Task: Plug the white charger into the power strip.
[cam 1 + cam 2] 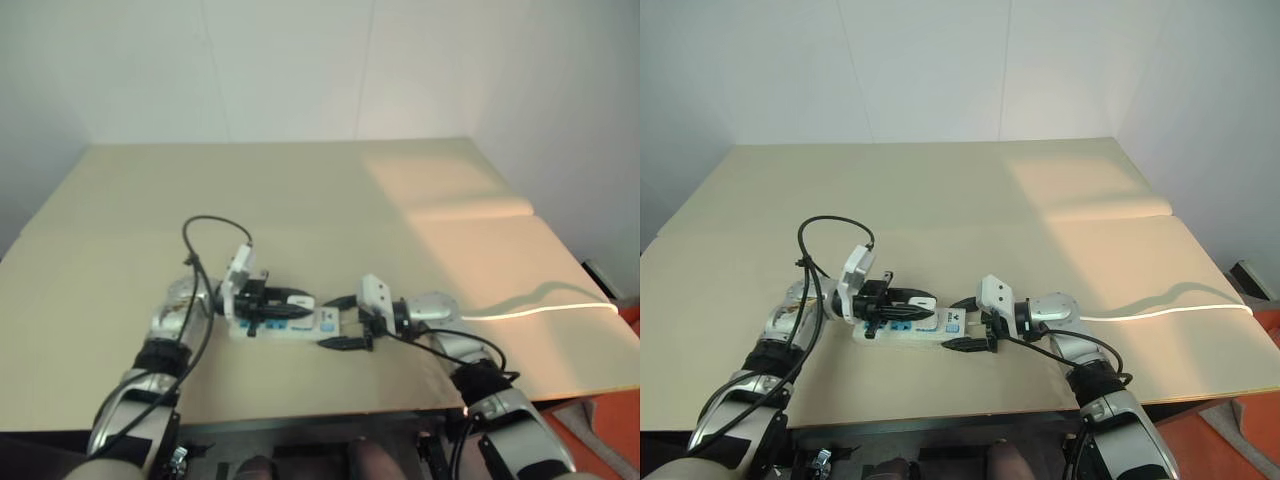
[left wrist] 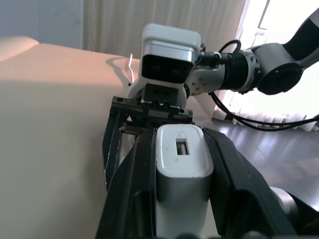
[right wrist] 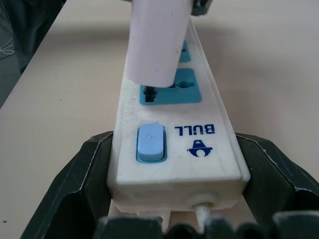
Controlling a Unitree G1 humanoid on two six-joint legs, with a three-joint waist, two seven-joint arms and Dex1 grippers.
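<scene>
The power strip (image 1: 288, 329) lies flat near the table's front edge, its blue sockets facing up. My right gripper (image 1: 326, 322) is shut on its switch end, one black finger (image 3: 84, 169) on each long side of the strip (image 3: 199, 149). My left gripper (image 1: 300, 300), pointing toward the right one, is shut on the white charger (image 2: 182, 169). The charger (image 3: 159, 40) stands just over the blue socket (image 3: 169, 93) nearest the switch. Whether its pins are inside I cannot tell.
The tan table (image 1: 300, 190) stretches far back and to both sides. The strip's thin white cord (image 1: 540, 310) runs off to the right edge. A black cable loop (image 1: 215, 225) stands up from my left wrist. The front table edge is close below the strip.
</scene>
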